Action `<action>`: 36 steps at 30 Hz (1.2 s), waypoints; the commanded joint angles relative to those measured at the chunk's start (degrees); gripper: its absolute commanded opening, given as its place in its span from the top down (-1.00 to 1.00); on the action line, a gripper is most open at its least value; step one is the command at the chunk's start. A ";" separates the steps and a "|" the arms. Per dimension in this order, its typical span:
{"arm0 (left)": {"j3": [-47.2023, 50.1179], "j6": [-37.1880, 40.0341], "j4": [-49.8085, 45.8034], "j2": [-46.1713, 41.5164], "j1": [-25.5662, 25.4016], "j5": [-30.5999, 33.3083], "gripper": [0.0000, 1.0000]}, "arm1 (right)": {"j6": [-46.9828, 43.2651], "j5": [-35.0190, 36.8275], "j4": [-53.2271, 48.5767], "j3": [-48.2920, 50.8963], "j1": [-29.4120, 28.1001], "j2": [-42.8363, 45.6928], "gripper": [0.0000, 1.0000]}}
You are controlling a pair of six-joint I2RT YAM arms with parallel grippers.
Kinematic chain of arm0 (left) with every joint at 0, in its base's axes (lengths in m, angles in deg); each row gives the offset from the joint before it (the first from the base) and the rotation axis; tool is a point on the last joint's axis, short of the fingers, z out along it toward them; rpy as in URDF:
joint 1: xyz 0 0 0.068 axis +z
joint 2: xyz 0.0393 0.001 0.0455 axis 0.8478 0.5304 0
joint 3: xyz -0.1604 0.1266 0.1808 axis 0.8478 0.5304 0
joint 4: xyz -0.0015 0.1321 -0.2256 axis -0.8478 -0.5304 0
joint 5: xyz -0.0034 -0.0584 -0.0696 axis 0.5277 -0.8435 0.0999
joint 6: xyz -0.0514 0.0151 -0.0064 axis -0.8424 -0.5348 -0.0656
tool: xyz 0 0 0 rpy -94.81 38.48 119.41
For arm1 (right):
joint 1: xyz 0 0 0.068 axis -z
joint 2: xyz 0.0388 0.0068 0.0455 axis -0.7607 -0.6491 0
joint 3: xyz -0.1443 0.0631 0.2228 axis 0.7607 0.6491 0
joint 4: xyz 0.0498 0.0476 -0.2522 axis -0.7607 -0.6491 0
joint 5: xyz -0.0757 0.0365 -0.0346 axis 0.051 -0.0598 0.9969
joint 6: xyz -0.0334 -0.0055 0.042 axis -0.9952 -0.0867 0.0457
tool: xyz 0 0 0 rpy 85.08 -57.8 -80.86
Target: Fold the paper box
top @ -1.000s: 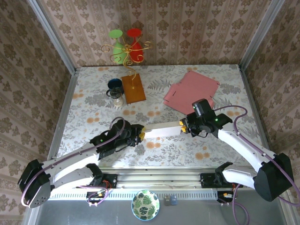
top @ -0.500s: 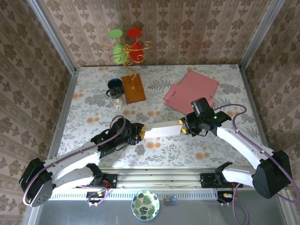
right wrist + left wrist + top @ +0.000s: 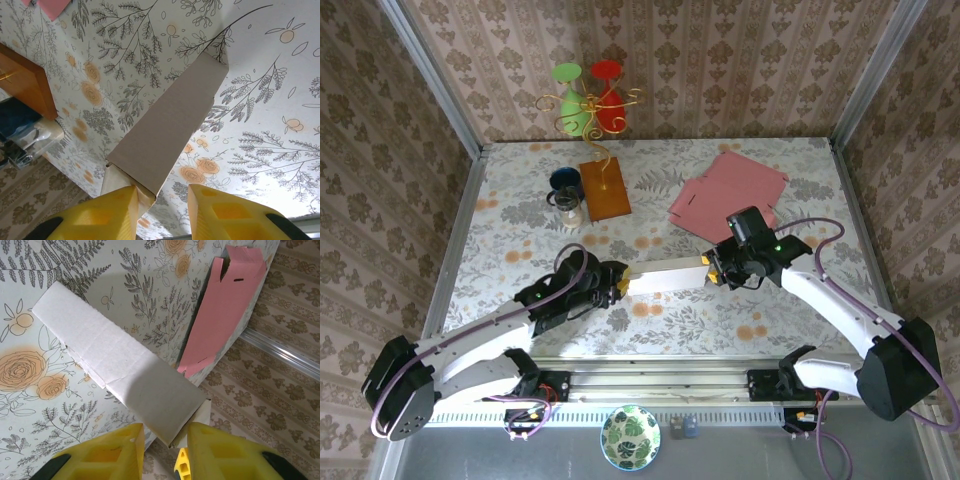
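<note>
The white paper box [image 3: 665, 276], a long flattened sleeve, spans the gap between the two grippers over the near middle of the floral table [image 3: 520, 230]. The left gripper [image 3: 621, 288] has its yellow fingers [image 3: 112, 452] closed on the box's left end, and the corner of that end reaches down between them. At the other end, the right gripper [image 3: 708, 268] has its fingers apart. One finger [image 3: 107, 212] lies against the end flap, while the other stands clear of the box with a strip of table showing between. A flat pink box blank [image 3: 730, 192] lies farther back, well apart.
</note>
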 commanded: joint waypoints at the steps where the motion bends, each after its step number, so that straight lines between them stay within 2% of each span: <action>1: 1.80 5.12 -12.54 2.81 1.05 -1.33 0.40 | -2.47 1.04 -11.64 1.36 -0.50 -2.38 0.35; 5: 0.88 11.47 -10.29 1.66 2.35 -1.06 0.35 | -4.26 -1.76 -9.57 2.32 -0.50 -0.53 0.42; 12: 1.19 17.61 -8.52 0.10 3.33 -4.10 0.37 | -8.07 -4.46 -8.07 4.89 -0.50 6.13 0.51; 16: 2.13 17.58 -10.38 -2.68 2.55 -4.71 0.37 | -9.32 -7.13 -8.33 6.57 -0.99 8.99 0.53; 19: 3.66 17.97 -9.56 -4.57 1.77 -3.63 0.45 | -9.98 -7.42 -6.68 7.23 -2.41 10.28 0.57; 25: 6.88 16.96 -1.91 -2.64 -0.36 -1.42 0.47 | -12.24 -7.37 -4.46 6.29 -6.04 7.35 0.60; 29: 7.31 16.73 -4.80 -2.56 -2.17 -0.94 0.47 | -13.44 -7.55 -5.83 5.77 -7.55 6.69 0.64; 36: 9.98 14.66 -5.58 -6.23 -2.67 2.03 0.39 | -16.36 -9.14 -5.95 6.41 -7.76 7.78 0.54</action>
